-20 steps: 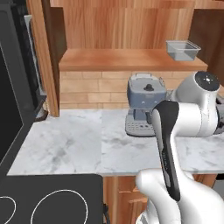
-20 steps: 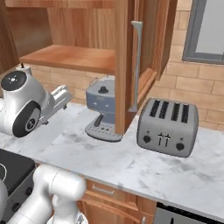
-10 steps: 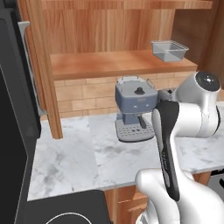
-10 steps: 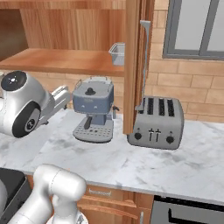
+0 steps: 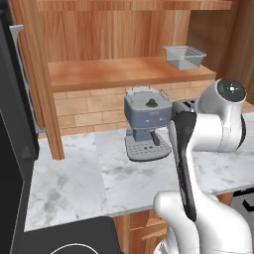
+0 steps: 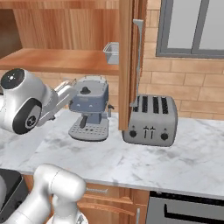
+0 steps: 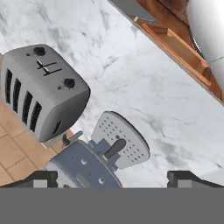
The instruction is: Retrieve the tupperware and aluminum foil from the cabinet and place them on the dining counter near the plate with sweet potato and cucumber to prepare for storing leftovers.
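Sitting on the far right end of the cabinet point(image 5: 124, 74) shelf, the tupperware point(image 5: 184, 56) is a small shallow tub of translucent grey-white plastic, upright and open at the top, with bare board to its left; in the right base view its corner point(image 6: 112, 53) peeks out just left of the open door point(image 6: 127, 65). It looks light and thin-walled, probably a bit springy and smooth, so a hard squeeze across the whole body would likely bow it or let it pop free. The better hold, to my eye, is one wall near the rim, a finger inside and one outside, where the rolled edge adds stiffness. The foil cannot be made out on the shelf from here. The gripper point(image 7: 112, 178) has its fingers spread wide apart with nothing between them, and it hangs low over the worktop point(image 5: 79, 173), looking down on the coffee machine point(image 5: 147, 124) and the toaster point(image 7: 41, 89). The tub stands well above and beyond the coffee machine, so the hand has to rise clear of that machine to reach the shelf. Being so light, the tub may skid back along the wood if nudged before the fingers close.
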Robot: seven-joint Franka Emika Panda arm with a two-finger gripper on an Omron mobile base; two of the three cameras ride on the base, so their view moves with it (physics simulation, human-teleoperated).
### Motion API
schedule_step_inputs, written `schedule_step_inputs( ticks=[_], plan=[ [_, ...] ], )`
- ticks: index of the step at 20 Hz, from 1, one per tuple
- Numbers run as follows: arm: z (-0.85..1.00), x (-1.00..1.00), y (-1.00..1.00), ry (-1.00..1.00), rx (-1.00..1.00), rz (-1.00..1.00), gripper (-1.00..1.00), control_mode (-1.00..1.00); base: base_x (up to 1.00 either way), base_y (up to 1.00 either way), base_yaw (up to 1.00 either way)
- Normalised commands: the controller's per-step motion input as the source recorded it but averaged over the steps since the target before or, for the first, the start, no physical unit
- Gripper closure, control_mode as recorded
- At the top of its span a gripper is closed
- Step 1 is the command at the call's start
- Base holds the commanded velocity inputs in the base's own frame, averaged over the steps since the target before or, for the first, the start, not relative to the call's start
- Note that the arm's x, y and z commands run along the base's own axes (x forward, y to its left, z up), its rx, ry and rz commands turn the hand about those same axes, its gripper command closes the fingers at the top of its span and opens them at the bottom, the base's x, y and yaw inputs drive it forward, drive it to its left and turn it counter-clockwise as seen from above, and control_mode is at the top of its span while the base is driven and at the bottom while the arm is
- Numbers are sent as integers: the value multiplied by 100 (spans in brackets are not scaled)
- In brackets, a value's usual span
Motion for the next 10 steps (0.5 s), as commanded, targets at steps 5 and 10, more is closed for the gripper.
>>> schedule_step_inputs(
  ticks=[5,10],
  plan=[
    [45,46,0,-26,0,-41,-100,-100,0,0,0],
    [51,43,0,-27,0,-37,-100,-100,0,0,0]
  ],
)
